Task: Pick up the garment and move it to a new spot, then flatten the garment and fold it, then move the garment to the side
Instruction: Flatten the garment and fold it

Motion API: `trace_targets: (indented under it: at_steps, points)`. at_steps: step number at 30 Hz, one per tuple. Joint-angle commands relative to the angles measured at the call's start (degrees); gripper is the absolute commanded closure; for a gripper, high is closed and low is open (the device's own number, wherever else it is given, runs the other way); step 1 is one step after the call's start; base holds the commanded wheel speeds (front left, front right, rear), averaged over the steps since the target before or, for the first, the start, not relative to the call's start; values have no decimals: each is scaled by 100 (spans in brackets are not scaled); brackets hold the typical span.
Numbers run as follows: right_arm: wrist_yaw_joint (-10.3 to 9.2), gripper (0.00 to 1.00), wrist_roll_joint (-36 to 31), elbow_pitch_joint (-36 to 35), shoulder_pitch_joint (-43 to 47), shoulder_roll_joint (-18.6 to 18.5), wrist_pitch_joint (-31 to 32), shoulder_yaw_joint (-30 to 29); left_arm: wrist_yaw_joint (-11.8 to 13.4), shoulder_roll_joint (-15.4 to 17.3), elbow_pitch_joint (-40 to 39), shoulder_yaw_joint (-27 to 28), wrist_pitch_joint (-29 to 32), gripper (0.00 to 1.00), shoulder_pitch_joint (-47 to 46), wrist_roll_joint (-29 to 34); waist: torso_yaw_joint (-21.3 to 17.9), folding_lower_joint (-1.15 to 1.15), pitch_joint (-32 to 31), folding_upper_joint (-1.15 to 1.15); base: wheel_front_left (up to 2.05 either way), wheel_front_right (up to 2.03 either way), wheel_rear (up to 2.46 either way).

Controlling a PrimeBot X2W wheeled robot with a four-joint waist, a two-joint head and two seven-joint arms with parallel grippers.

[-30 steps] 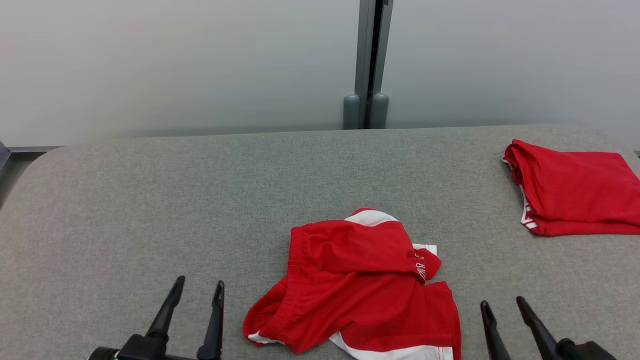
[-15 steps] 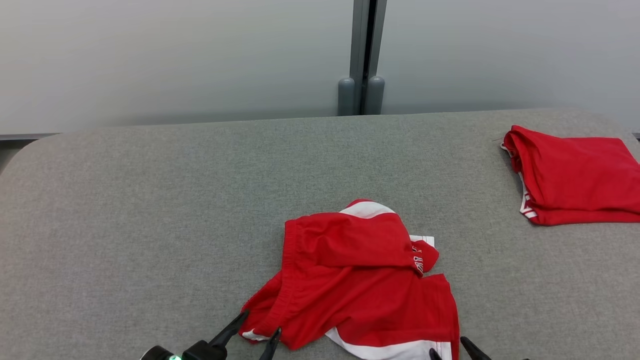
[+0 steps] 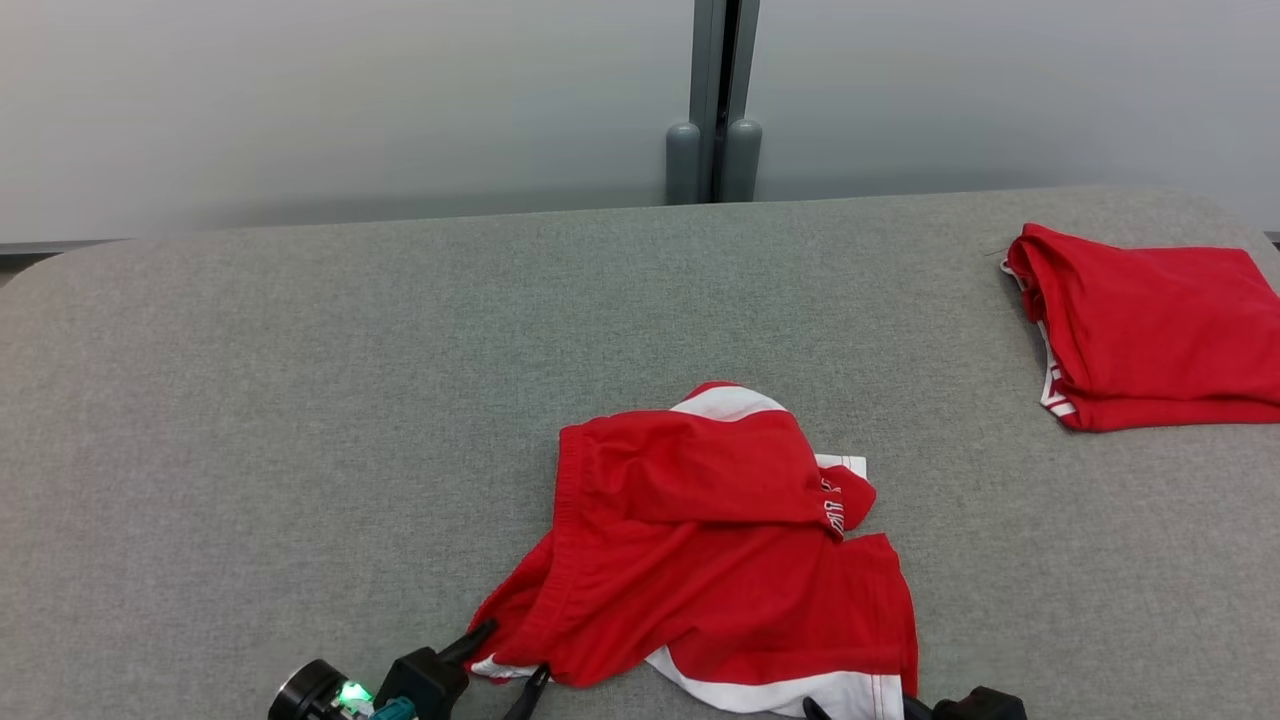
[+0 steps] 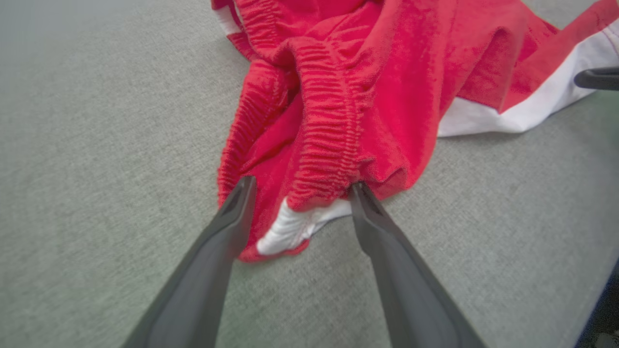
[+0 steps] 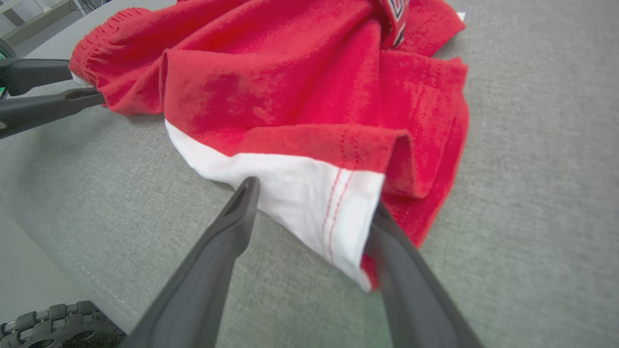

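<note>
Grey fabric surface (image 3: 250,400), crumpled red-and-white shorts (image 3: 700,540) near centre, folded red garment (image 3: 1150,330) far right, left gripper (image 4: 302,193) with jaws wide open astride waistband (image 4: 329,121) end, right gripper (image 5: 313,198) with jaws wide open astride white hem (image 5: 300,193)

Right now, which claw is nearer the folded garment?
Right. Right claw, at the crumpled garment's white hem, is left of the folded garment; left claw farther left, at the waistband.

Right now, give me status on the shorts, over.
Left pincer open astride shorts waistband. Right pincer open astride white hem. Shorts crumpled, on table. Folded garment far right, clear of work.
</note>
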Motion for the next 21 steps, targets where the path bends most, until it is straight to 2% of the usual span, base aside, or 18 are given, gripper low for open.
trace_targets:
  at_steps: [1,6,7,8,9,10,15,18,21]
  points:
    - [1,0,55,54,-153,-47,-31,113,-3,-18,94,-81,-38,0,-214,-65,-6,-1,36,-1,0,0,0]
    - [1,0,250,294,-550,-45,-106,519,-3,17,301,-701,-54,0,-642,-413,-72,-1,155,-1,0,0,0]
    - [1,0,288,343,-604,-36,-130,573,-3,27,307,-801,-63,10,-688,-485,-83,-1,169,-1,0,0,0]
    - [1,4,330,400,-661,-30,-147,632,-3,43,322,-888,-71,53,-733,-565,-91,-1,183,-1,0,0,0]
    - [1,53,415,470,-697,-13,-132,685,-3,60,338,-968,-77,67,-769,-639,-95,-1,192,-1,0,0,0]
    - [1,100,543,517,-719,25,-142,708,-3,74,345,-1034,-82,100,-776,-729,-99,-1,199,-1,0,0,0]
    - [1,100,748,585,-907,-38,-283,846,-4,161,147,-1353,-125,100,-871,-1135,-85,-1,192,-1,0,0,0]
    - [1,100,760,447,-907,-164,-346,835,-3,221,-299,-1479,-156,100,-803,-1549,-66,-1,136,-1,0,0,0]
    - [1,100,717,141,-821,-332,-373,772,-3,432,-845,-1556,-170,100,-835,-1847,-40,-1,78,-1,0,0,0]
